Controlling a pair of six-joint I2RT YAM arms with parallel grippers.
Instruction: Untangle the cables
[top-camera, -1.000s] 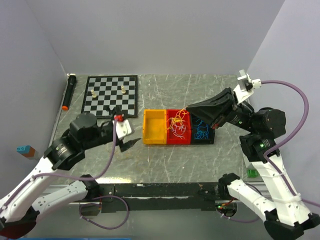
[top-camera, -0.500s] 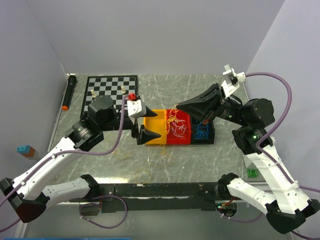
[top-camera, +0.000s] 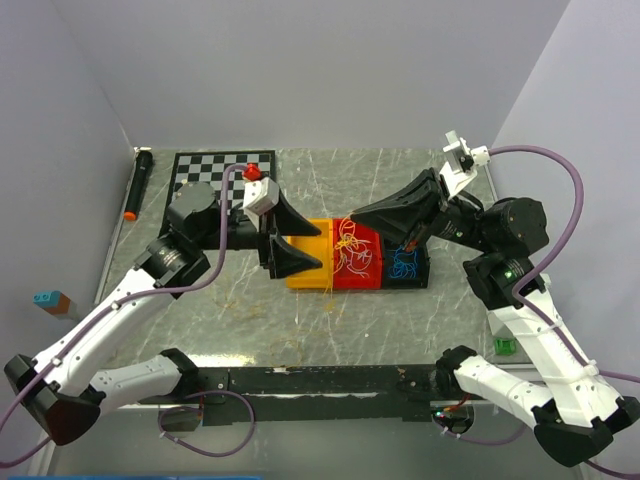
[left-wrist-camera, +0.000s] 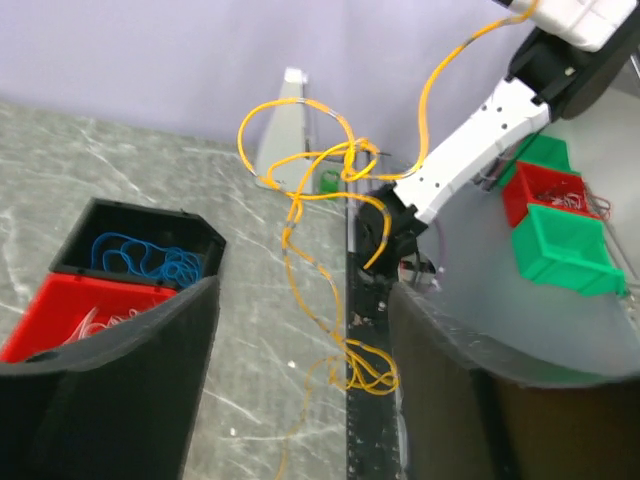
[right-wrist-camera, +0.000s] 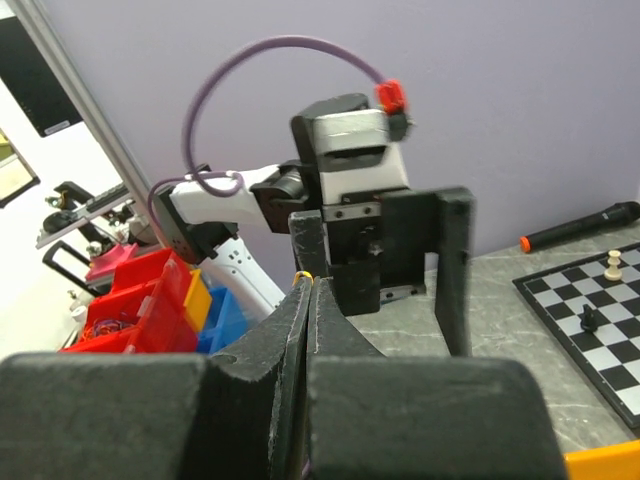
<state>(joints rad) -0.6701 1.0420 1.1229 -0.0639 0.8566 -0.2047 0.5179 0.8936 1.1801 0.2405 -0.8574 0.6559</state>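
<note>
Cables (top-camera: 349, 243): yellow strands hang in a tangle from the closed right pincer (top-camera: 353, 214), which pinches them at its tips above the red bin (top-camera: 365, 275). White strands lie in that bin, blue ones in the black bin (top-camera: 418, 272) to its right. Left pincer (top-camera: 320, 248): open, over the yellow bin (top-camera: 303, 278) on the desk (top-camera: 400, 320), the hanging strands just right of its tips.

The cables (top-camera: 348, 243) hang over the middle bin (top-camera: 358, 284) (chessboard (top-camera: 225, 165) behind, leftward).

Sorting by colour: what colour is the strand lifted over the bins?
Yellow strand; clearest in left wrist view.
</note>
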